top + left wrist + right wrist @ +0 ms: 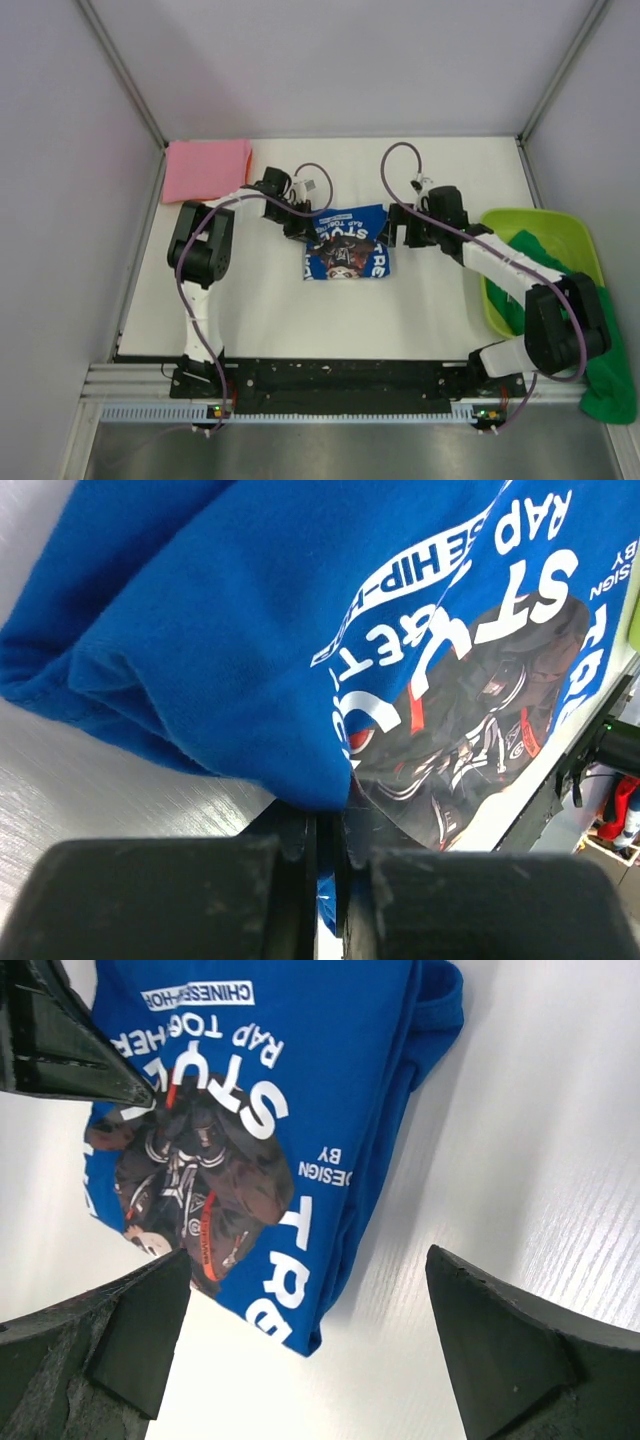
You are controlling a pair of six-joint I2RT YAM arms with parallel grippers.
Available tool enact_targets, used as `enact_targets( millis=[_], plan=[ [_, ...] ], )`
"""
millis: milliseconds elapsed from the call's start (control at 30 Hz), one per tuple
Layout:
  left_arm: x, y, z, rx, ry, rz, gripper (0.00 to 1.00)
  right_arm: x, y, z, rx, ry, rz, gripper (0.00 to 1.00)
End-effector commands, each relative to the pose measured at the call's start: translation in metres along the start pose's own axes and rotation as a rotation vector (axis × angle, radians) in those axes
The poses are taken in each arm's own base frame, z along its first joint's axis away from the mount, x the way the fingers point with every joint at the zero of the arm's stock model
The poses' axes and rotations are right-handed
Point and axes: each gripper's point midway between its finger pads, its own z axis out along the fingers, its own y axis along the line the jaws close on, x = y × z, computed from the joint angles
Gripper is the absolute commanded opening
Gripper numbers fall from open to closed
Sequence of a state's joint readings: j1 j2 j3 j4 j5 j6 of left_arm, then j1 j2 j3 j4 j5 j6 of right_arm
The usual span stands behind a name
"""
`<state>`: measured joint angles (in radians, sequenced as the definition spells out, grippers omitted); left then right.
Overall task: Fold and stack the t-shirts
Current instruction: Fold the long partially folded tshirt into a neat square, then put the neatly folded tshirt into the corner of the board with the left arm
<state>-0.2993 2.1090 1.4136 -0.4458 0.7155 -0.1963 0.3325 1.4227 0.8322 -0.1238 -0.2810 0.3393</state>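
Royal blue t-shirt [347,243] lies folded into a compact, near-square packet at the middle of the table [260,310], print side up. Its slightly longer side runs left to right between the two arms. Left gripper [325,830] sits about midway along the packet's left edge with its jaws closed. The shirt's folded edge runs into the seam between them and a sliver of blue shows in the gap, so it appears to pinch that edge. Right gripper [308,1258] hangs at the packet's right edge with its fingers [500,1350] spread wide and nothing held. Pink t-shirt [205,168] lies folded at the far-left corner of the table, well apart from the blue packet and on the left arm's side. Green t-shirt [608,385] hangs unfolded over the lime-green tub [530,215] on the right. If the blue packet is to go onto the pink one, travel runs leftward and away from the bases, and the left arm is the nearer.
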Motion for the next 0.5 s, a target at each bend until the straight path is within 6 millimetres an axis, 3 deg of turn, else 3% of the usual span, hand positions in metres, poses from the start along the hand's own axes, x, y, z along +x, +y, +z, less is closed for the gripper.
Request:
enact_targets(
  millis=[0,200,467],
  plan=[
    [-0.018,-0.015,-0.013,0.055,-0.042,0.037,0.0,-0.031,0.012,-0.024,-0.029,-0.116,-0.062,0.99],
    [-0.055,0.006,-0.068,-0.103,-0.164,0.128,0.0,-0.03,0.006,-0.036,0.005,-0.131,-0.093,0.99],
    [-0.119,0.059,-0.145,-0.372,-0.216,0.249,0.0,-0.021,-0.004,-0.041,0.054,-0.105,-0.114,0.99]
  ],
)
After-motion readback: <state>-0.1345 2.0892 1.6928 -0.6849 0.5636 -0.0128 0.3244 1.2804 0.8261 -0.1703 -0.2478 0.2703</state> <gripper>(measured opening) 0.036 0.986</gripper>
